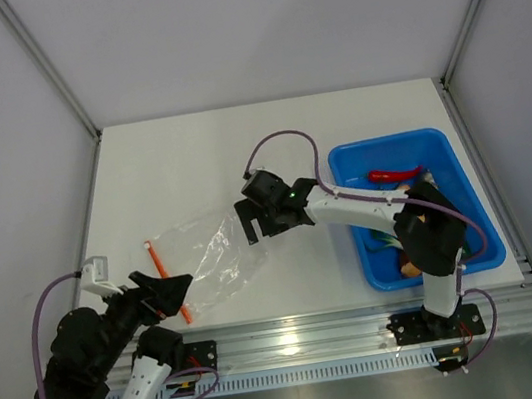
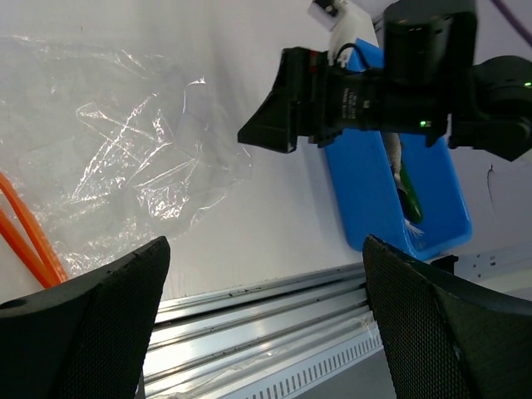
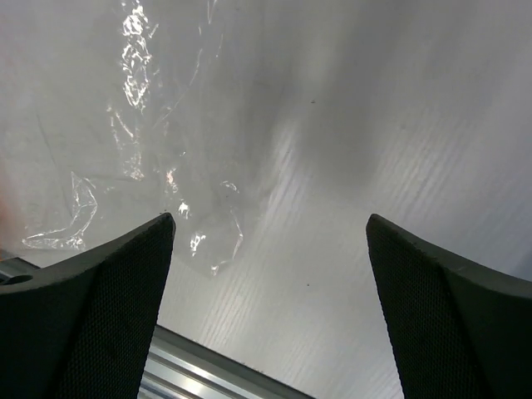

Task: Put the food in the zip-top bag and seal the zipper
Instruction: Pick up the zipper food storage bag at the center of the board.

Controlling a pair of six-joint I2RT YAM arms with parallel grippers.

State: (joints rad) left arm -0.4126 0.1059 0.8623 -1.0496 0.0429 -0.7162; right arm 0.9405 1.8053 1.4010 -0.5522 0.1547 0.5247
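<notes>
The clear zip-top bag [image 1: 204, 255] lies flat on the white table, its orange-red zipper [image 1: 165, 278] at its left end. The bag also shows in the left wrist view [image 2: 125, 166] and the right wrist view [image 3: 158, 174]. My left gripper [image 1: 181, 292] is open and empty at the zipper's near end. My right gripper [image 1: 253, 226] is open and empty just right of the bag. A red chili [image 1: 394, 175] and green onion stalks [image 1: 382, 242] lie in the blue tray [image 1: 440, 147]. The cucumber and sausage bun are mostly hidden by the right arm.
The blue tray stands at the right of the table and shows in the left wrist view [image 2: 374, 208]. A metal rail [image 1: 297, 331] runs along the table's near edge. Grey walls enclose the left, back and right sides.
</notes>
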